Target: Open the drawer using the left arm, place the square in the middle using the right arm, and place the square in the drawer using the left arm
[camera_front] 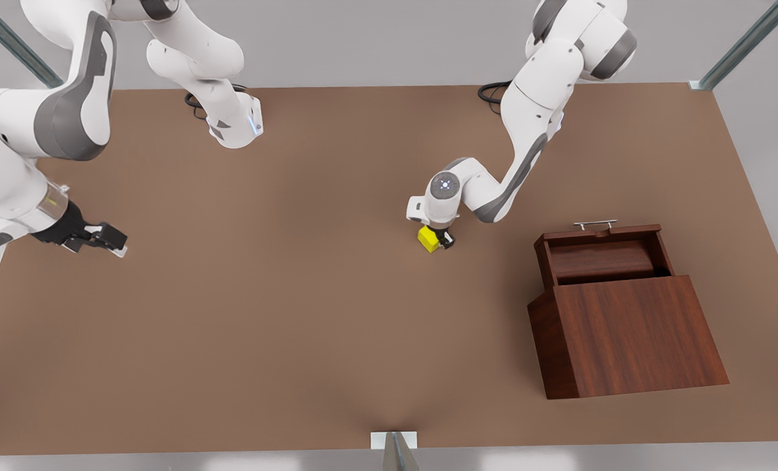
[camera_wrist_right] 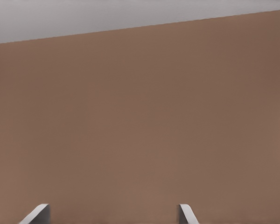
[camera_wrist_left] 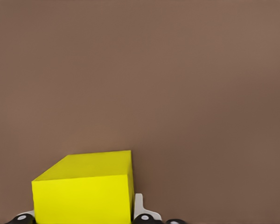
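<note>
Left gripper [camera_front: 442,241] is gripping the yellow cube [camera_front: 428,239] at mid-table; right gripper [camera_front: 104,241] is waiting, fingers spread; drawer [camera_front: 601,252] is standing open.

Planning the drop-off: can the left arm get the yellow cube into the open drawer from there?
Probably yes. The left gripper sits at the small yellow cube; bare brown tabletop leads to the open reddish-brown wooden drawer. The right gripper waits far off.
</note>
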